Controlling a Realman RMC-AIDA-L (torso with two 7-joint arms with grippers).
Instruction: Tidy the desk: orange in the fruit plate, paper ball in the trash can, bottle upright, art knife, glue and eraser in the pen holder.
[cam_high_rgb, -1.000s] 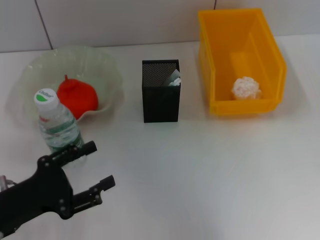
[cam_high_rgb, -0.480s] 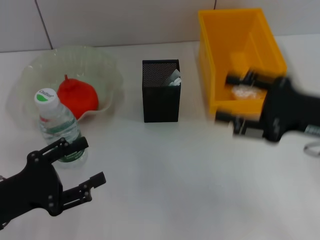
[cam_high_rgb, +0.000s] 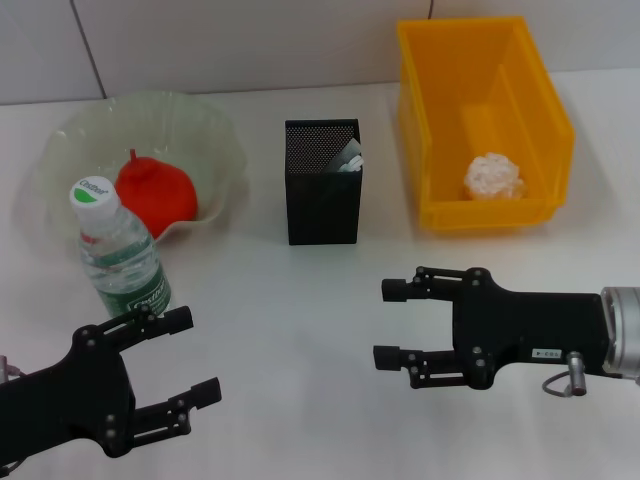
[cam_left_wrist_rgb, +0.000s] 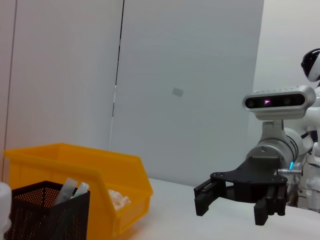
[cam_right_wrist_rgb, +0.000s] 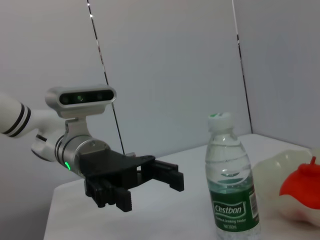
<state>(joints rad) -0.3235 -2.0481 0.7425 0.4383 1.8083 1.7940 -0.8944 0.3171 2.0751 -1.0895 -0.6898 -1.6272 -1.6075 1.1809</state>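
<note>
The orange (cam_high_rgb: 155, 192) lies in the pale green fruit plate (cam_high_rgb: 60, 140) at the back left. In front of the plate the bottle (cam_high_rgb: 120, 255) stands upright with its white cap on; it also shows in the right wrist view, bottle (cam_right_wrist_rgb: 231, 185). The paper ball (cam_high_rgb: 492, 175) rests in the yellow trash can (cam_high_rgb: 545, 120). Grey and white items (cam_high_rgb: 348, 158) stick up inside the black mesh pen holder (cam_high_rgb: 322, 200); I cannot tell them apart. My left gripper (cam_high_rgb: 200, 352) is open just in front of the bottle. My right gripper (cam_high_rgb: 382, 323) is open and empty in front of the trash can.
White table with a tiled wall behind. The pen holder (cam_left_wrist_rgb: 45, 215) and trash can (cam_left_wrist_rgb: 75, 165) stand side by side along the back. Bare tabletop lies between the two grippers.
My right arm came into view at the trash can, then swung down in front of it. My left gripper drew back slightly from the bottle toward the front edge.
</note>
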